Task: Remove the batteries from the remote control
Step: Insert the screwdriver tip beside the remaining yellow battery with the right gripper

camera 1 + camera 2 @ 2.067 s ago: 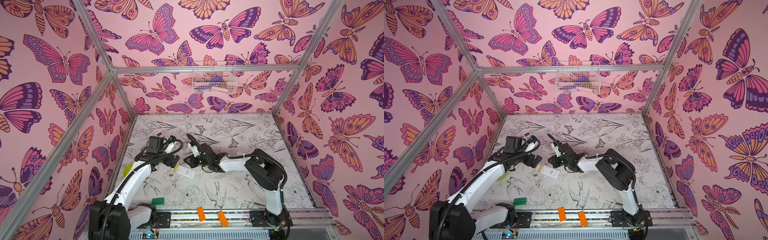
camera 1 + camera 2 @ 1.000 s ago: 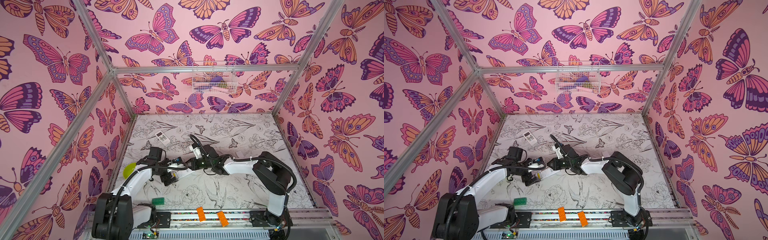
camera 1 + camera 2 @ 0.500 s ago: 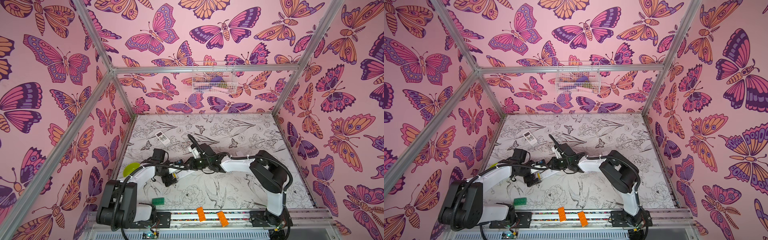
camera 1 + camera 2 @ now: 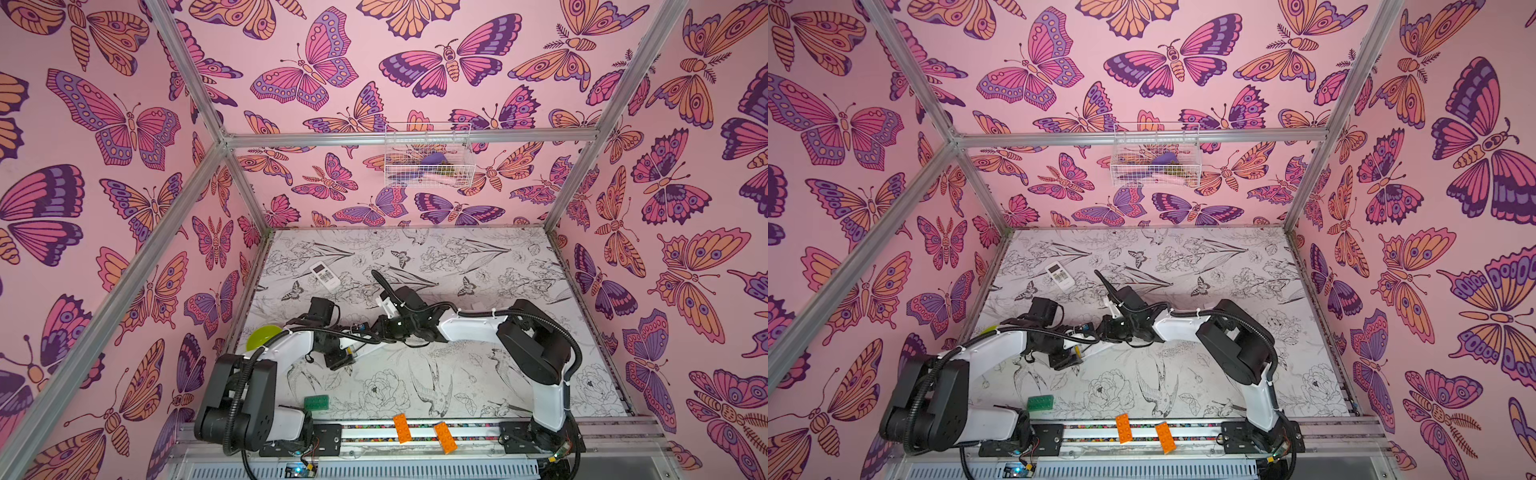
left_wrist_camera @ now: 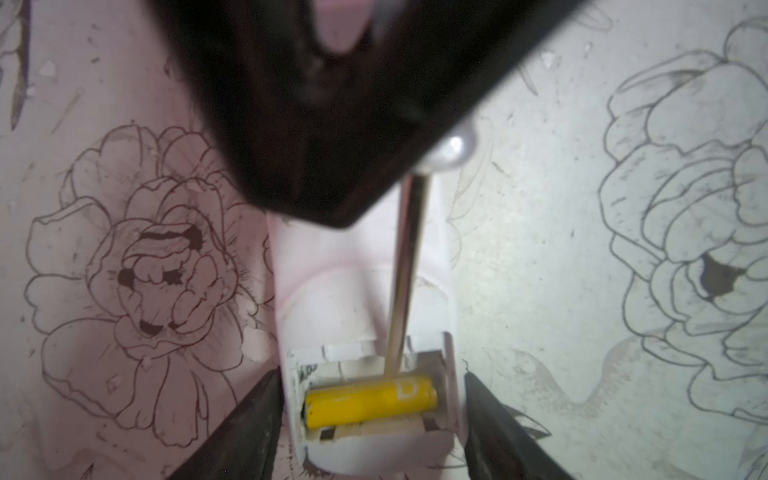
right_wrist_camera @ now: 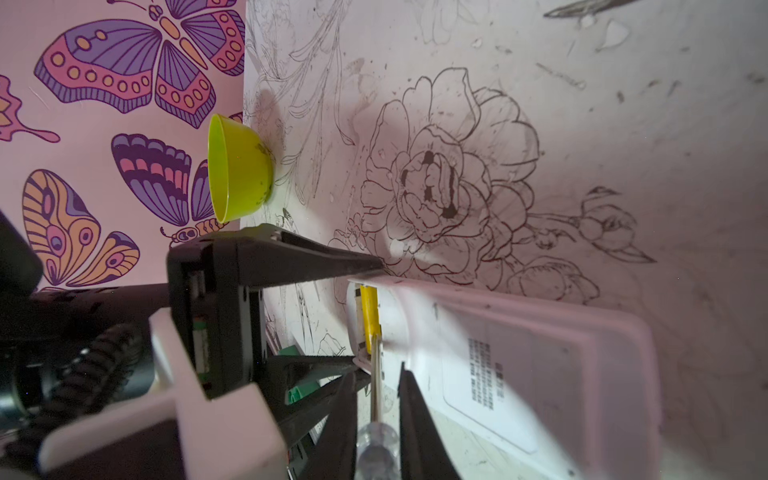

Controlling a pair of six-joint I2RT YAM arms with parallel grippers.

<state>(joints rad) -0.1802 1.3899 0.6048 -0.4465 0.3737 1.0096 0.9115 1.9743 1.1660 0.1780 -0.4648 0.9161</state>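
A white remote control (image 5: pixel 365 291) lies face down on the table, its end compartment uncovered. One yellow battery (image 5: pixel 370 401) lies across that compartment, and it also shows in the right wrist view (image 6: pixel 369 311). My left gripper (image 5: pixel 371 376) is open and straddles this end of the remote, a finger close against each side wall. My right gripper (image 6: pixel 377 370) is shut on the clear-handled screwdriver (image 6: pixel 378 440), whose metal shaft (image 5: pixel 405 270) ends against the battery. In both top views the two grippers, left (image 4: pixel 348 354) and right (image 4: pixel 376 332), meet left of the table's middle.
A second small white remote (image 4: pixel 325 275) lies at the back left. A yellow-green bowl (image 4: pixel 262 336) stands by the left wall, just behind my left arm. A green brick (image 4: pixel 316 402) and two orange bricks (image 4: pixel 402 428) lie near the front rail. A wire basket (image 4: pixel 428 160) hangs on the back wall.
My left gripper has come down over the near remote's end. Its jaws have narrowed around it. The right gripper with the screwdriver has barely moved.
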